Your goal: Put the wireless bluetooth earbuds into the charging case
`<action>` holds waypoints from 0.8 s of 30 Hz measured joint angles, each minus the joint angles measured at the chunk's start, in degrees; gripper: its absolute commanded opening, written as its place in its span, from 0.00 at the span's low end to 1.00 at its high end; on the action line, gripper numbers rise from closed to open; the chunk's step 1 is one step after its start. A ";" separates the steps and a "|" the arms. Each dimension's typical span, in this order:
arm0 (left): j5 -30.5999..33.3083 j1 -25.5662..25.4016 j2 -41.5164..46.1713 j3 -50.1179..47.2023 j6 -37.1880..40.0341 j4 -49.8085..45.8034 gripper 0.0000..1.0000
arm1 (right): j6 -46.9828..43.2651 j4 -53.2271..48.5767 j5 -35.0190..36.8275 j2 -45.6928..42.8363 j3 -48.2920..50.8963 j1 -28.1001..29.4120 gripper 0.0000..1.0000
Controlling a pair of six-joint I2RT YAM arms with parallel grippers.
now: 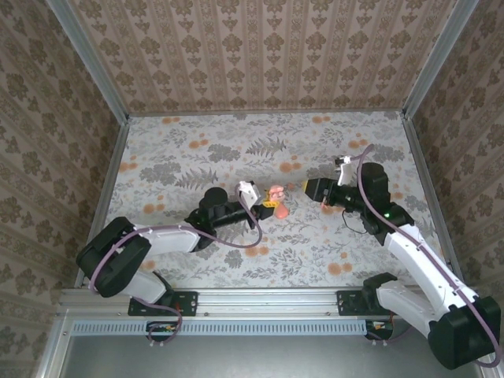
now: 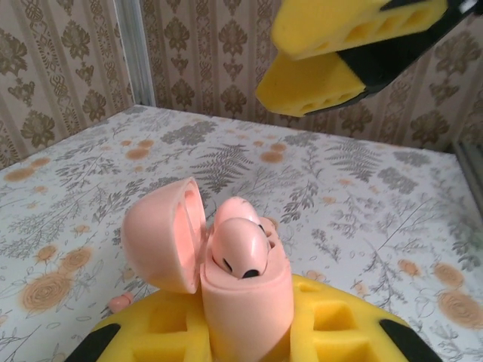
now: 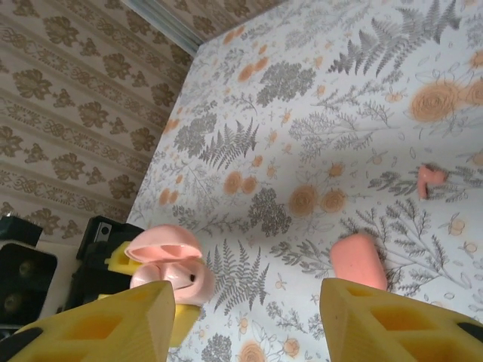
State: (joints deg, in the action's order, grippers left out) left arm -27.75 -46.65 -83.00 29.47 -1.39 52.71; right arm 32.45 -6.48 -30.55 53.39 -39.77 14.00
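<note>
The left wrist view shows the left pincer (image 2: 243, 341) clenched on the charging case (image 2: 245, 298), with the lid open and two earbuds (image 2: 238, 249) seated inside. The right wrist view adds the right pincer (image 3: 247, 317), released and holding nothing, and a third earbud (image 3: 430, 182) loose on the table (image 3: 317, 98).

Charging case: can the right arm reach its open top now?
Probably yes: the open right claw is close to the case, which the left claw holds lid-open, with nothing between them.

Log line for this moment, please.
left gripper: shut on charging case, lid open | first earbud: in case | right gripper: open, empty | second earbud: in case
</note>
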 measured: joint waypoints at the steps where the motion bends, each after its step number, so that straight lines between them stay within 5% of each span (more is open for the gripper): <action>1: -1.55 0.68 0.37 0.09 -1.03 -0.04 0.09 | -0.70 0.55 -1.18 -0.28 0.00 -0.83 0.56; 11: -14.88 3.32 6.01 3.96 -5.68 -3.85 0.10 | -14.80 2.43 -13.14 -2.05 -2.29 -2.89 0.64; 24: -21.29 3.63 9.01 5.62 -5.40 -10.45 0.10 | -39.56 -1.66 -25.33 -6.29 -2.71 -1.90 0.73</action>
State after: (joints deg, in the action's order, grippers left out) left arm -49.04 -43.03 -74.00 35.09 -6.79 42.26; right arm -7.11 -8.14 -55.88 47.09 -42.48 12.10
